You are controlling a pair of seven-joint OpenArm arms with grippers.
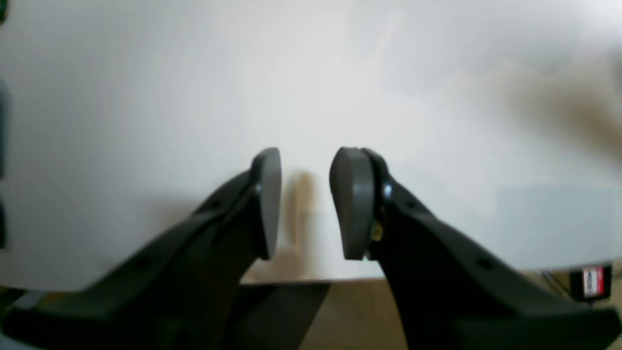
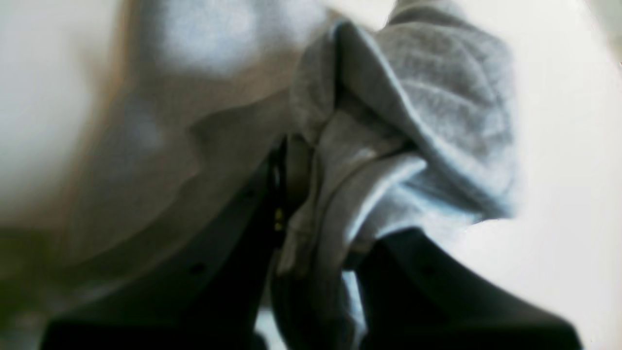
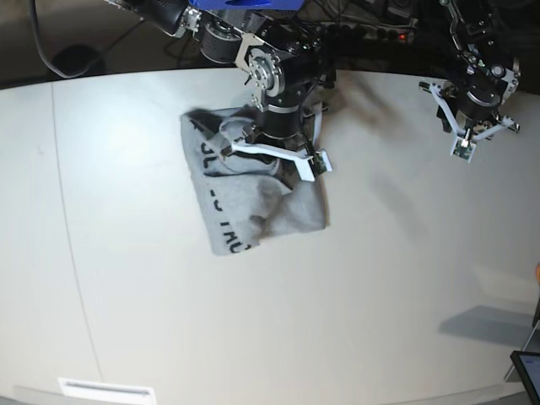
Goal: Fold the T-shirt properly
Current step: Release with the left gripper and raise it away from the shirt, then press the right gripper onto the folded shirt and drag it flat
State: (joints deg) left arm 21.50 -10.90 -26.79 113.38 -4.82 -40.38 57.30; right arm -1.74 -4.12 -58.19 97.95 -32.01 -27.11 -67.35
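White table [image 3: 380, 278], wide bare margins around crumpled T-shirt [image 3: 287, 215]; right gripper [image 2: 316, 194] clamped on cloth, left gripper [image 1: 305, 201] apart.

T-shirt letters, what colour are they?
Black, on the light grey T-shirt; the base view shows them best.

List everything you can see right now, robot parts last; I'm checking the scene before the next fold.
T-shirt: one, light grey with black lettering, partly folded and bunched on the table's upper middle.
Table: one, white, fills the base view.
White label strip: one, near the table's front edge.
Dark device: one, only a corner shows at the lower right edge.
Right gripper: one, black, fingers shut on the T-shirt's cloth.
Left gripper: one, black with grey fingers apart, empty, above bare table.
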